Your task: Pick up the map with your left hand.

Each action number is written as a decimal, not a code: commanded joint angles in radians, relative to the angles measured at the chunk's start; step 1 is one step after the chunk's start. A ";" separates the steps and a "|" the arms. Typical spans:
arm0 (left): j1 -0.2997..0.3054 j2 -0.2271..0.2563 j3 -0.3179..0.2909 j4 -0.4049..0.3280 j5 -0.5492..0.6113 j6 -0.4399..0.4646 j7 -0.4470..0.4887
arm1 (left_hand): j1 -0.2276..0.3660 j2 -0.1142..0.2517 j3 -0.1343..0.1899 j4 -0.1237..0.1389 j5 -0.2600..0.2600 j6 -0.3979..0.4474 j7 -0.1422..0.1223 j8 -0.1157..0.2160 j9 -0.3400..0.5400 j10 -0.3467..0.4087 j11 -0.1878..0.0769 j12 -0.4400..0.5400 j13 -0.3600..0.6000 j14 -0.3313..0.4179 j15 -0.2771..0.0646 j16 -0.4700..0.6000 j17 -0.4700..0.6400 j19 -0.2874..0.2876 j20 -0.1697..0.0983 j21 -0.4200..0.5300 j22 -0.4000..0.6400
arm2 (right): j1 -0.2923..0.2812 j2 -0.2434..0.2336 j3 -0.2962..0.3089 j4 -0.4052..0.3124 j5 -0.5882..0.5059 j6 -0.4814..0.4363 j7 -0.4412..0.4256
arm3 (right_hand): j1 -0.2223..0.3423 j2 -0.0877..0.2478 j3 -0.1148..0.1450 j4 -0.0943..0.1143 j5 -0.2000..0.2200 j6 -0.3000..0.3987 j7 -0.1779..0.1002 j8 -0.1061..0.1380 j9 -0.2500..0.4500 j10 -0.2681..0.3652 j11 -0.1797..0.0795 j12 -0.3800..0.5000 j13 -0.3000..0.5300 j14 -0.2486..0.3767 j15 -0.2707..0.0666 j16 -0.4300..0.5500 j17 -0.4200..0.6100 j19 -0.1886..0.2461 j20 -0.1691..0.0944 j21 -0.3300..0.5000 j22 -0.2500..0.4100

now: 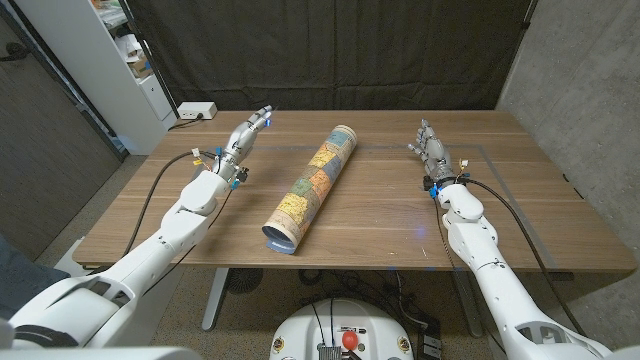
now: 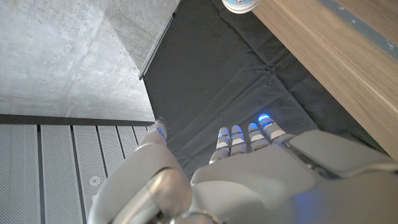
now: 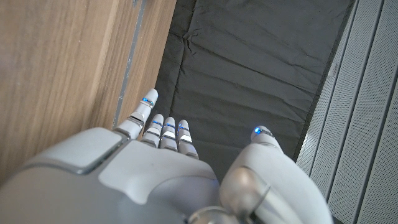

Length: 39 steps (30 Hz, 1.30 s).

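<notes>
One rolled map [image 1: 312, 188] lying diagonally at mid counter [image 1: 380, 215], left hand [image 1: 245, 137] beside it, apart, fingers extended, holding nothing, right hand [image 1: 432, 150] likewise extended, empty.

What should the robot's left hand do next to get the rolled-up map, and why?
Probably swing the left hand sideways toward the middle of the map. The hand is open, holds nothing, and sits apart from the rolled map, which lies on the table between both hands.
</notes>
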 commanded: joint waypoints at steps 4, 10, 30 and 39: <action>-0.002 0.026 0.022 -0.026 0.074 0.005 0.042 | 0.016 -0.001 0.003 -0.012 0.003 0.000 -0.004 -0.001 0.001 0.000 -0.007 -0.001 0.003 0.000 -0.008 -0.002 0.004 -0.087 0.004 -0.005 0.006 | -0.005 0.001 0.000 -0.005 0.002 0.005 -0.006 | 0.004 0.004 0.000 -0.005 0.010 0.007 0.000 -0.003 0.002 0.005 0.003 -0.004 0.004 0.008 0.005 0.001 0.002 0.010 -0.001 -0.009 0.005; -0.003 0.034 0.032 -0.046 0.114 0.014 0.068 | 0.025 0.000 0.006 -0.019 0.004 -0.001 -0.006 -0.002 0.002 0.002 -0.009 -0.002 0.003 0.000 -0.009 -0.002 0.004 -0.086 0.010 -0.010 0.006 | -0.007 -0.002 0.002 -0.011 0.002 0.002 -0.008 | 0.004 0.004 -0.001 -0.005 0.011 0.006 0.000 -0.004 0.002 0.005 0.002 -0.006 0.004 0.009 0.005 0.001 0.002 0.010 0.000 -0.012 0.005; 0.020 0.113 0.042 -0.158 0.271 0.063 0.173 | 0.061 0.001 0.019 -0.049 0.007 -0.010 -0.013 -0.005 0.003 0.001 -0.012 -0.006 0.004 0.003 -0.008 -0.004 0.004 -0.080 0.022 -0.025 0.007 | -0.013 -0.003 0.005 -0.006 0.002 0.003 -0.009 | 0.005 0.005 -0.002 -0.007 0.012 0.007 0.000 -0.005 0.002 0.006 0.003 -0.011 0.004 0.011 0.005 0.000 0.000 0.012 0.001 -0.020 0.005; 0.019 0.133 0.035 -0.153 0.295 0.041 0.192 | 0.071 0.000 0.021 -0.058 0.008 -0.010 -0.015 -0.005 0.003 0.005 -0.015 -0.005 0.005 0.007 -0.011 -0.004 0.004 -0.077 0.023 -0.030 0.007 | -0.015 0.001 0.004 -0.014 -0.006 0.007 -0.027 | 0.006 0.005 -0.003 -0.008 0.012 0.007 -0.001 -0.005 0.002 0.007 0.002 -0.013 0.004 0.012 0.005 0.000 -0.001 0.014 0.002 -0.025 0.006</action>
